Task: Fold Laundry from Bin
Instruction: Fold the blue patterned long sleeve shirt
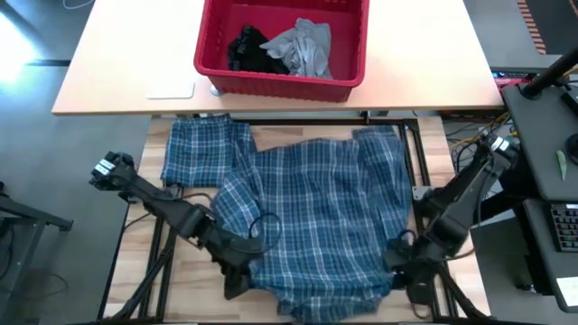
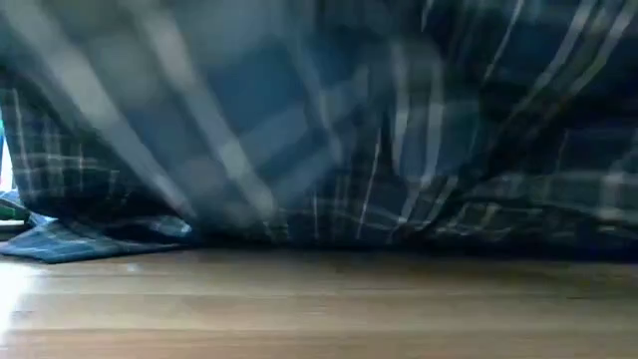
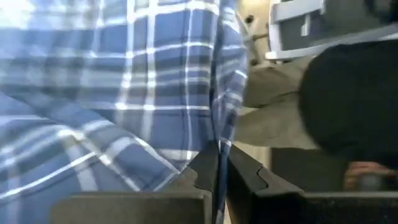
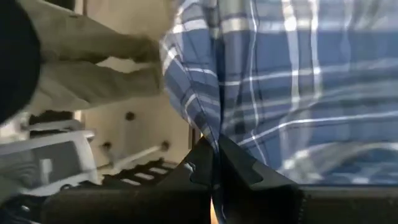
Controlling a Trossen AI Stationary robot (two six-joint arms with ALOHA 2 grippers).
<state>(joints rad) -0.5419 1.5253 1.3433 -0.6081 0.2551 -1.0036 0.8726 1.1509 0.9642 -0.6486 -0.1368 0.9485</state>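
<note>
A pale wooden table (image 1: 470, 86) runs across the far side of the scene, and nearer the arms lies a lighter wood work surface (image 1: 190, 271) framed by dark rails; a flat pale sheet (image 1: 172, 88) rests on the far table just beside the bin. To the right stands a dark desk (image 1: 551, 153) with a keyboard edge and cables showing, and the left wrist view catches a person's khaki-clad legs (image 3: 273, 112) beyond the cloth. The red bin (image 1: 212, 54) sits on the far table, holding the grey T-shirt (image 1: 307, 47) crumpled beside the small black garment (image 1: 251, 50). The plaid shirt (image 1: 316, 208) is spread over the work surface, one sleeve lying flat toward the far left corner, its near hem raised at both corners (in the low view the cloth hangs like a curtain, its lower edge meeting the wood). The left gripper (image 1: 237, 275) reaches in low from the left, arm stretched diagonally across the surface, its jaws pressed together on the shirt's near-left hem; in its wrist view the fabric runs straight into the seam between the fingers (image 3: 199, 177). The right gripper (image 1: 408, 278) mirrors it from the right, elbow bent, jaws pinching the near-right hem, the cloth rising from between its fingers (image 4: 236, 171).
</note>
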